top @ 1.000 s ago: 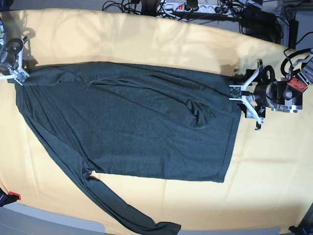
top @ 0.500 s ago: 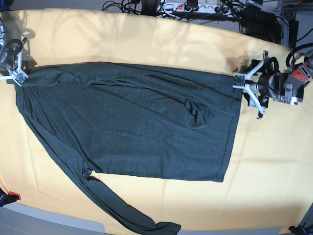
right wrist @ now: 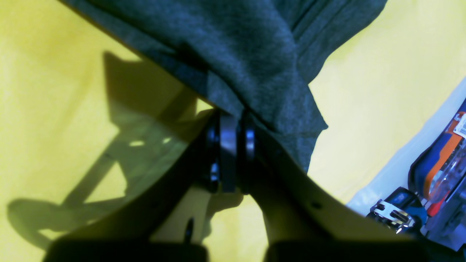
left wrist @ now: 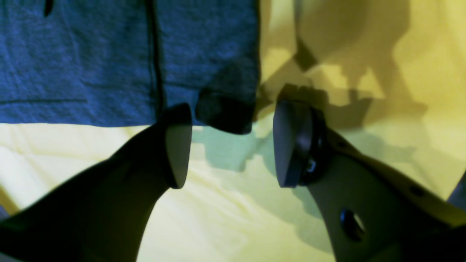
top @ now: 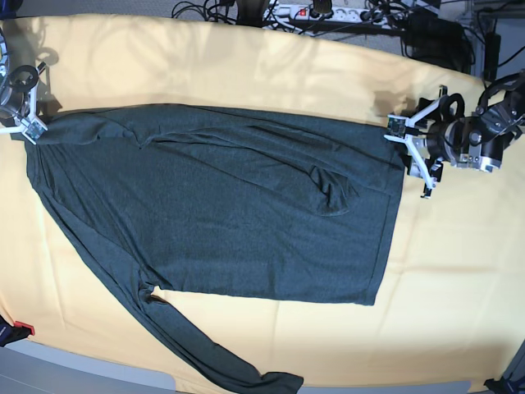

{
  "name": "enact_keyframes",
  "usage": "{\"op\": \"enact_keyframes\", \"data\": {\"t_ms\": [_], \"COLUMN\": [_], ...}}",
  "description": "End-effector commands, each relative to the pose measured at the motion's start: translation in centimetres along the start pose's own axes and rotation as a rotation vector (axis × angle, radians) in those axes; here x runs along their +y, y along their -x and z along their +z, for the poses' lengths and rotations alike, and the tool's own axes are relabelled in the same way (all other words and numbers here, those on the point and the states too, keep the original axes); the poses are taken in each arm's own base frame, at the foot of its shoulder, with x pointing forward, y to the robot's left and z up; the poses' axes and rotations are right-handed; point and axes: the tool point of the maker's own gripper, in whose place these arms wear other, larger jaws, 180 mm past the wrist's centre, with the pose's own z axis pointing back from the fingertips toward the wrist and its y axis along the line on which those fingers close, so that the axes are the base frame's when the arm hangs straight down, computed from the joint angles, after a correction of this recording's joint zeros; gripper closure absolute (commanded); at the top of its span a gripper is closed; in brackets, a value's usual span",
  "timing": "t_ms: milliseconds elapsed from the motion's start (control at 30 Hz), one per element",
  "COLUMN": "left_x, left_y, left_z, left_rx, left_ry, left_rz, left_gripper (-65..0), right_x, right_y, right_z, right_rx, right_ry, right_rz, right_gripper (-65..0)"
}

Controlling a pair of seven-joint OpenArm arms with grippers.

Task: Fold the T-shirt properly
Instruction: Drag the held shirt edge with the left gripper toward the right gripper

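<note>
Since a second ago my left gripper [top: 413,158] has drawn back slightly toward the far edge of the table, while the right one has not shifted. I count one garment and two grippers. My T-shirt [top: 221,213] lies spread flat on the yellow cloth [top: 459,271], its hem toward my left arm and its shoulder end toward my right arm, with one long sleeve [top: 197,345] trailing off toward the near edge. On the left wrist view the two fingers [left wrist: 178,145] stand wide apart with the shirt's hem corner [left wrist: 225,112] between them. My right gripper [right wrist: 233,153] is pinched tight on a bunched fold of the T-shirt [right wrist: 247,54] at the shoulder corner. Beyond the table's far edge I see one white power strip [top: 324,12] among cables.
</note>
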Motion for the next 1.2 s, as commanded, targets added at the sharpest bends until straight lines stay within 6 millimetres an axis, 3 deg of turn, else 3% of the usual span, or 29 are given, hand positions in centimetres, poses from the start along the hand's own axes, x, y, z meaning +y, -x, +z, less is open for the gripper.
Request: {"op": "enact_keyframes", "data": {"t_ms": [0, 467, 533, 600, 633, 767, 1000, 1167], "left_x": [1.1, 1.9, 1.9, 1.9, 1.9, 2.4, 5.4, 5.5], "left_y": [-0.6, -1.5, -1.7, -1.8, -1.8, -1.9, -3.2, -3.4], "left_z": [0.5, -0.7, -0.7, -0.7, -0.7, -0.4, 1.8, 2.0], "left_rx": [-0.027, -0.081, -0.093, -0.099, -0.099, -0.098, -0.144, -0.155], "left_ry": [-0.033, -0.045, -0.045, -0.045, -0.046, -0.059, -0.112, -0.106], "left_rz": [0.001, -0.001, -0.002, -0.002, -0.003, -0.007, 0.03, 0.053], "left_gripper": [-36.0, -35.6, -25.0, -5.3, 0.0, 0.0, 0.0, 0.0], "right_x": [-1.3, -1.1, -1.1, -1.1, -1.1, -1.1, -1.1, -1.1], "right_y": [-0.2, -0.2, -0.2, -0.1, -0.1, -0.1, -0.1, 0.0], "right_z": [0.4, 0.4, 0.4, 0.4, 0.4, 0.4, 0.4, 0.4], "right_rx": [0.0, 0.001, 0.001, 0.002, 0.002, 0.001, 0.006, 0.012], "right_ry": [0.028, 0.014, 0.014, 0.014, 0.014, 0.014, 0.014, 0.015], "right_rz": [0.001, -0.018, -0.018, -0.018, -0.017, -0.017, -0.017, -0.017], "right_gripper": [0.0, 0.0, 0.0, 0.0, 0.0, 0.0, 0.0, 0.0]}}
